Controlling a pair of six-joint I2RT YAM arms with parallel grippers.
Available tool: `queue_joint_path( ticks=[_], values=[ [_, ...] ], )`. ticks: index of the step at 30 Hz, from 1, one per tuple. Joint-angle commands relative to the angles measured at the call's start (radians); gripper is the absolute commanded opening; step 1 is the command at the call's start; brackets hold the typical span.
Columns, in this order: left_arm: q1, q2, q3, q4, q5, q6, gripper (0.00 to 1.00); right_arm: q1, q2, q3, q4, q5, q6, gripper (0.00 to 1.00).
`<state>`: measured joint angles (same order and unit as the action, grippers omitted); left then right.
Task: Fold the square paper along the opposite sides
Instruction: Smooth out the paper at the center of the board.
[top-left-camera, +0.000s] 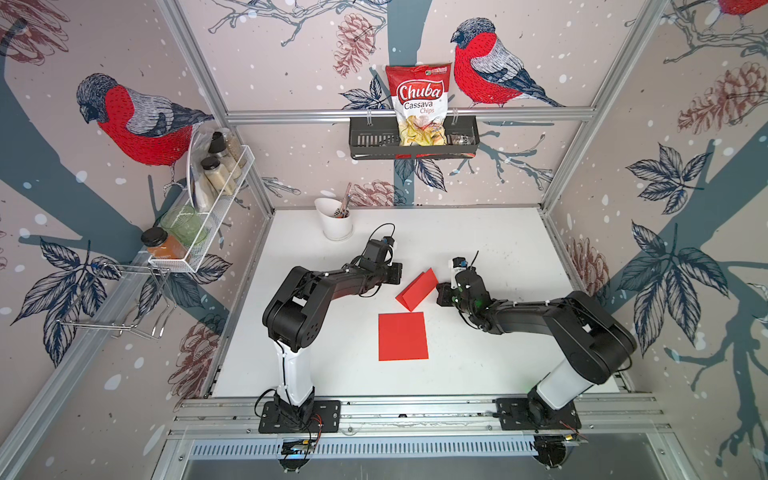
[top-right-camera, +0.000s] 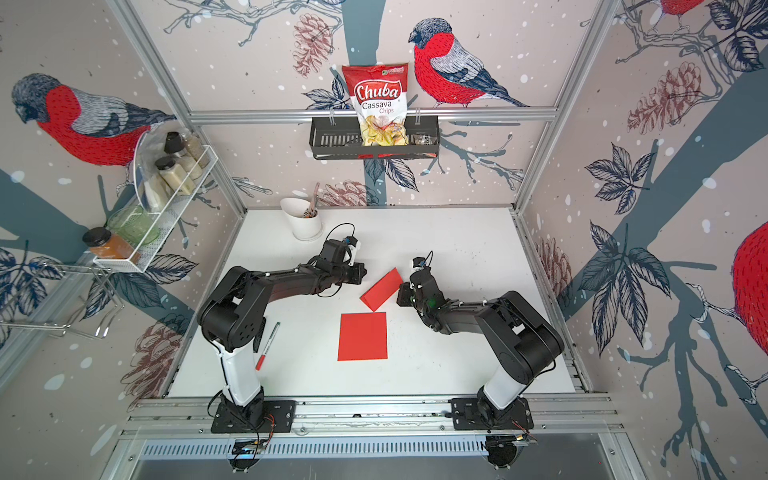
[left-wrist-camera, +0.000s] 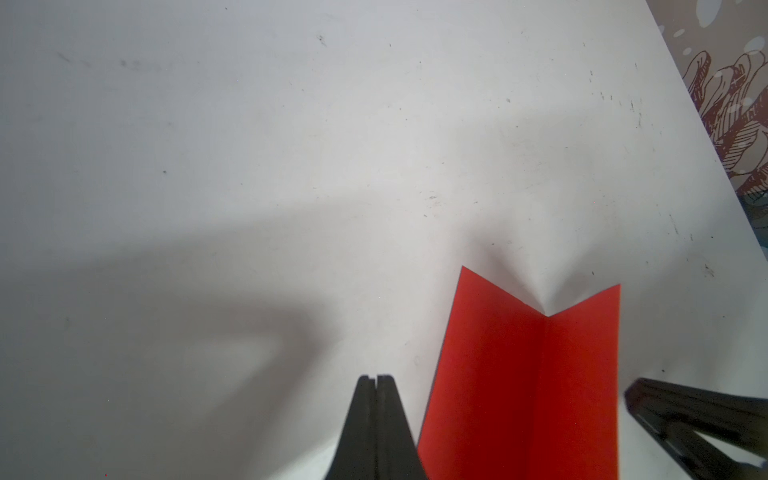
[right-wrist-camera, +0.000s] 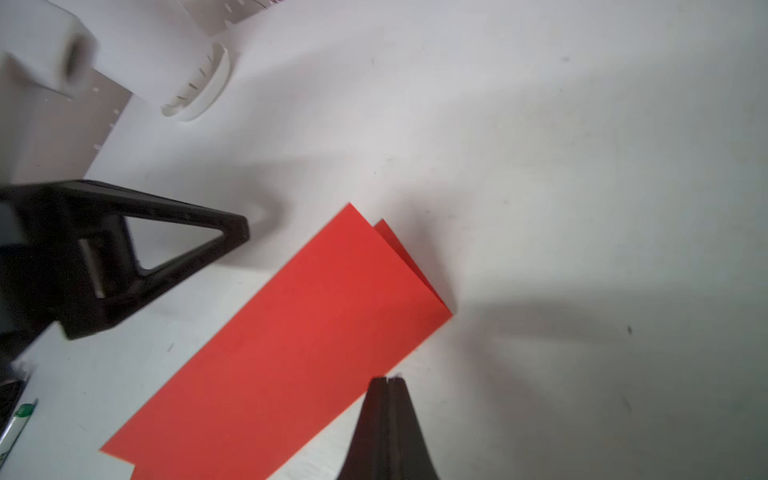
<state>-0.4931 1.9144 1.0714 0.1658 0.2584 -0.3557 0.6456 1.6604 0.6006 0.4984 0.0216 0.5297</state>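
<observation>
Two red papers lie on the white table (top-left-camera: 478, 353). One is folded in half (top-left-camera: 417, 289) (top-right-camera: 381, 289), with its upper flap sprung partly open along the crease (left-wrist-camera: 536, 374) (right-wrist-camera: 299, 345). The other is a flat square (top-left-camera: 402, 336) (top-right-camera: 362, 336) nearer the front. My left gripper (left-wrist-camera: 376, 378) is shut and empty, just off the folded paper's left edge (top-left-camera: 398, 272). My right gripper (right-wrist-camera: 390, 379) is shut and empty, at the paper's right edge (top-left-camera: 439, 293). Neither holds the paper.
A white cup (top-left-camera: 337, 220) with utensils stands at the table's back left. A red marker pen (top-right-camera: 267, 345) lies by the left arm's base. A black basket (top-left-camera: 374, 141) with a chips bag (top-left-camera: 419, 95) hangs on the back wall, and a white rack (top-left-camera: 216, 208) of jars on the left wall.
</observation>
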Motion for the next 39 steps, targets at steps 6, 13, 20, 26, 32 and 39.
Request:
queue_joint_path(
  ticks=[6,13,20,26,32,39],
  values=[
    [0.004,-0.078,0.022,-0.044,-0.018,-0.016,0.01,-0.036,0.150,0.095,-0.021,-0.029,0.002,0.00],
    [0.004,-0.094,0.112,-0.095,0.020,0.022,0.01,-0.029,0.298,0.235,-0.019,-0.065,-0.042,0.00],
    [-0.008,-0.150,0.063,0.025,0.142,0.060,0.01,0.004,0.394,0.379,-0.038,-0.108,-0.071,0.00],
    [-0.042,-0.161,0.081,0.071,0.167,0.063,0.03,0.001,0.419,0.415,-0.015,-0.139,-0.070,0.00],
    [-0.105,-0.045,0.111,0.053,0.177,0.033,0.00,-0.032,0.326,0.306,0.047,-0.149,-0.048,0.00],
    [-0.110,-0.010,0.003,0.043,0.132,0.027,0.00,-0.064,0.202,0.186,0.095,-0.162,-0.049,0.00]
  ],
)
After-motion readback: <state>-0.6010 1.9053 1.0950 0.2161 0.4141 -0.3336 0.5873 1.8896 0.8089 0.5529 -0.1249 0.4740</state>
